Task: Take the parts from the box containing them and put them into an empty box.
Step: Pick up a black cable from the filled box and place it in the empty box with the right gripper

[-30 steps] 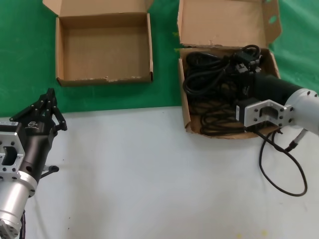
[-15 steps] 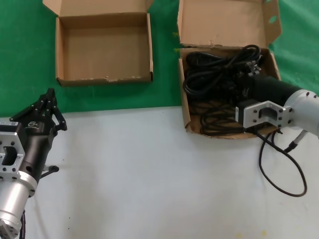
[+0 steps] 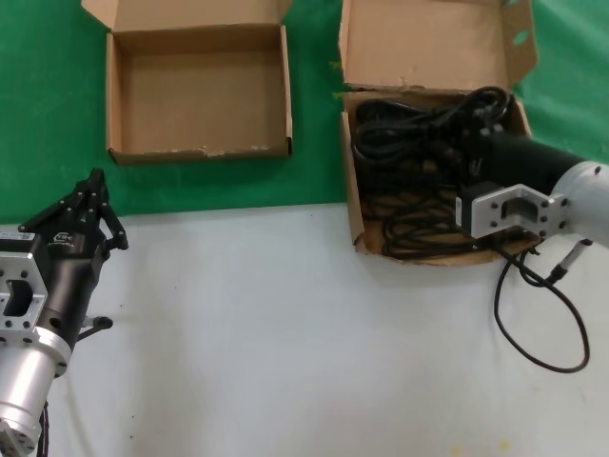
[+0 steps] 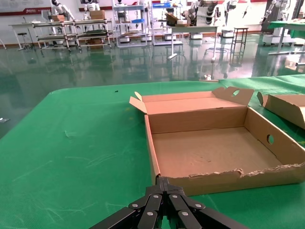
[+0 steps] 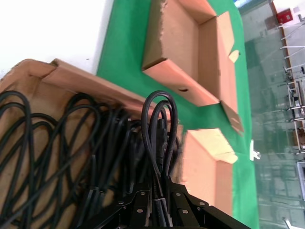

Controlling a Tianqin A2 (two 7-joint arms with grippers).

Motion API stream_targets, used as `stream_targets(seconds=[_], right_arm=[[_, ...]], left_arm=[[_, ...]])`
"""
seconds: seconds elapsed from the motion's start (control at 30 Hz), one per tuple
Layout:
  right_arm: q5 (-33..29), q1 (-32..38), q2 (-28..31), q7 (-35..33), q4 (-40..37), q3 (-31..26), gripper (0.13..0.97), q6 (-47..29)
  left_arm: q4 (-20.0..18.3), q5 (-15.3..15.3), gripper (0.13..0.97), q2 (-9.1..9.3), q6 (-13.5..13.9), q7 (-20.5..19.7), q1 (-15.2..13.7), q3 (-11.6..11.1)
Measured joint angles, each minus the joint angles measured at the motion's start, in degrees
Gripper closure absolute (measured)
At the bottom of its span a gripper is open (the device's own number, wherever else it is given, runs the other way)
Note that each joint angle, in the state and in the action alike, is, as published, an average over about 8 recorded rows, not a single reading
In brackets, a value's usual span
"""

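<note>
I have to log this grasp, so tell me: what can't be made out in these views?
- Head view: the right gripper is hidden by its own arm inside the bigger box.
- Right wrist view: the held cord is loops only; its plug is cut off.
- Both views: the number of cords; they overlap.
- Left gripper: idle near the empty box.

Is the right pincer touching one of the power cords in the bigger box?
Touching. In the right wrist view the right pincer is shut on a looped power cord, whose strands run straight down between the fingers, above the bigger box.
</note>
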Motion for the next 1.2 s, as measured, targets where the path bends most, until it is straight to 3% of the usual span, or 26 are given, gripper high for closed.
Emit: stream_targets(seconds=[0.37,0.63,0.87,1.2], right_arm=[[-7.94,-1.74,1.09,7.93,14.27,5.97,0.902,-8.17],[-11.2,2.36,-2.14,10.24,20.34,6.3,0.907,-11.47],[-12.57,6.5,-8.4,9.5,19.28,3.12,0.91,-10.83],[-12.27,9.07,-18.3,6.53,11.09,-1.44,0.911,-5.01]], left_arm=[[0.0,0.0,0.952,0.0,0.0,0.0,0.0,0.0],[0.0,0.0,0.952,0.0,0.0,0.0,0.0,0.0],[0.0,0.0,0.952,0.0,0.0,0.0,0.0,0.0],[0.0,0.0,0.952,0.0,0.0,0.0,0.0,0.0]])
